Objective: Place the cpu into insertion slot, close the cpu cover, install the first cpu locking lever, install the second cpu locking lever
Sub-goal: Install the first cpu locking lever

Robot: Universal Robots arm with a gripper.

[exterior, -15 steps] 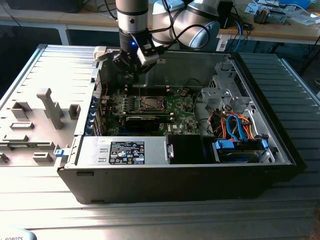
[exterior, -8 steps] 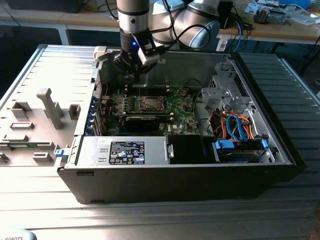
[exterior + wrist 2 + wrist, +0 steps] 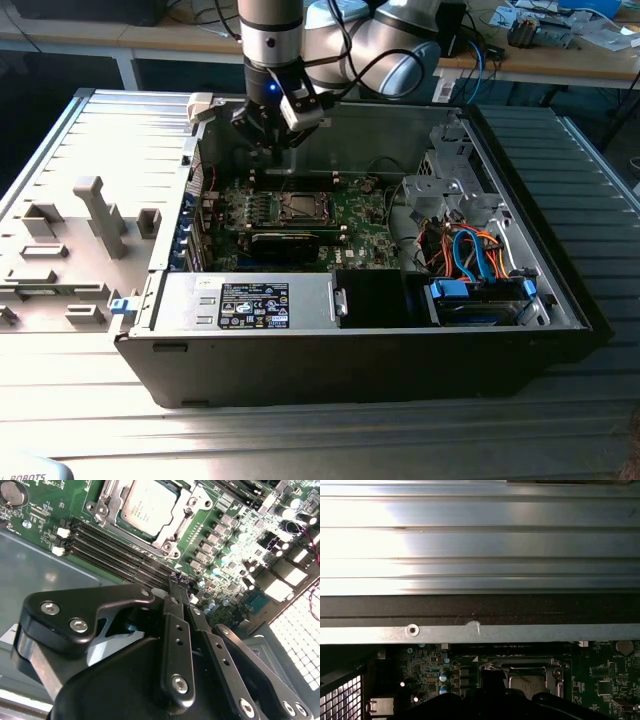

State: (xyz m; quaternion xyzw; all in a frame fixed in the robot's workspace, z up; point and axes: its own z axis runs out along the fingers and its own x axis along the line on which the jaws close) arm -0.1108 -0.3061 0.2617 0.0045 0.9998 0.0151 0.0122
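Already seated: cpu [image 3: 149,505] lies in the insertion slot [image 3: 172,537], cover frame around it (levers' state unclear). Tool [image 3: 176,582] hovers just beside the memory slots [image 3: 117,550], fingertips together, holding nothing. Judgement: approach any lever squarely, press steadily, avoid the capacitors [image 3: 220,547].

In the second wrist view the cpu [image 3: 149,506] is cut off by the picture's edge. In the first wrist view the claw [image 3: 495,682] hides part of the cover [image 3: 527,672]. Whether the levers are latched is too small to tell in the exterior view.
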